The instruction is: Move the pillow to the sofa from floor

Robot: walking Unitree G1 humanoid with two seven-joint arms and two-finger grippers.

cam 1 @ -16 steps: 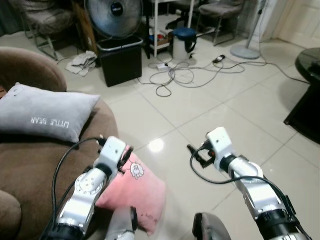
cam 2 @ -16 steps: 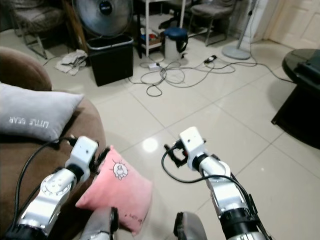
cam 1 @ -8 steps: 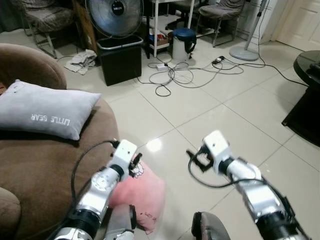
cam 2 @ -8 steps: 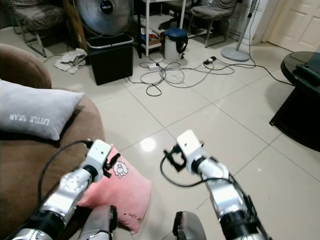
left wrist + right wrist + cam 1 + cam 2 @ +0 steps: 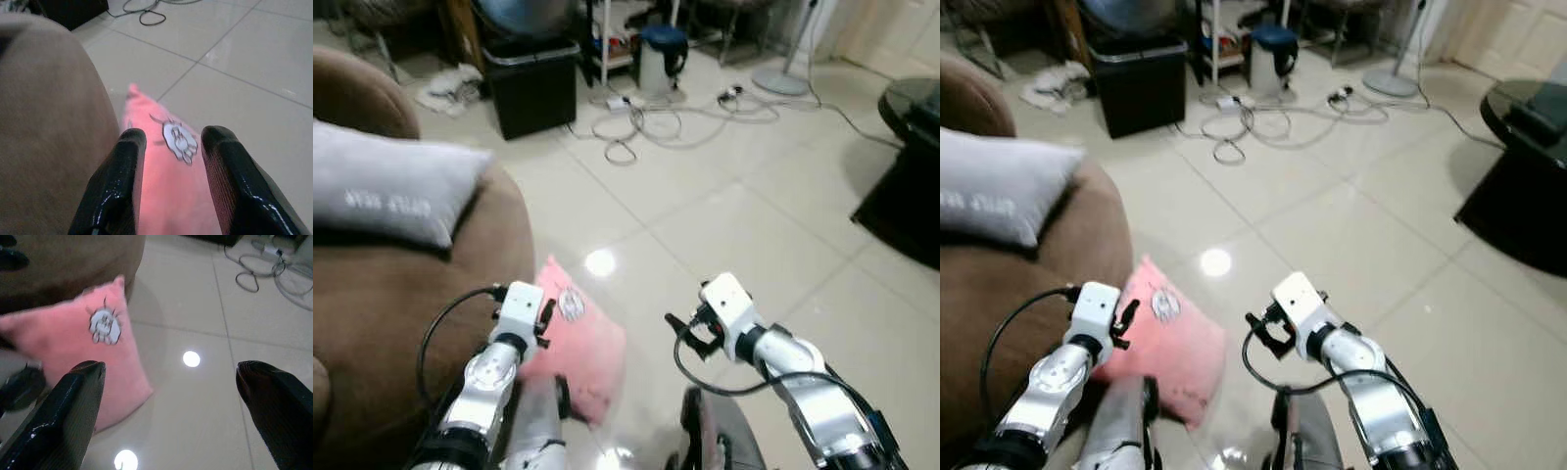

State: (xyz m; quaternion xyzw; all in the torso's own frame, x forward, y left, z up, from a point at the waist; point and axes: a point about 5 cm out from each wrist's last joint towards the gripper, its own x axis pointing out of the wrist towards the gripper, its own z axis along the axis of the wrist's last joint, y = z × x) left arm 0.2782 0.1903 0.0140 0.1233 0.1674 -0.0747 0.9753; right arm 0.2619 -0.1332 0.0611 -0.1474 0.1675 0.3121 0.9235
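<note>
A pink pillow (image 5: 576, 341) with a small cartoon patch lies on the tiled floor, leaning against the side of the brown sofa (image 5: 401, 294). My left gripper (image 5: 168, 134) is open just above the pillow's upper corner, its two black fingers (image 5: 122, 171) straddling the patch without touching it. In the left eye view that gripper (image 5: 546, 315) sits at the pillow's left edge, next to the sofa. My right gripper (image 5: 683, 331) is open wide over bare floor to the right of the pillow (image 5: 93, 350), holding nothing.
A grey pillow (image 5: 391, 191) lies on the sofa. Farther back stand a black bin (image 5: 530, 93), a tangle of cables (image 5: 636, 122) and a blue-topped kettle (image 5: 661, 54). A dark table (image 5: 911, 166) stands at the right. My own legs show at the bottom edge.
The camera has tipped down and moved closer to the floor. My left gripper has come down beside the sofa to the pillow's upper corner. The pillow itself has not moved.
</note>
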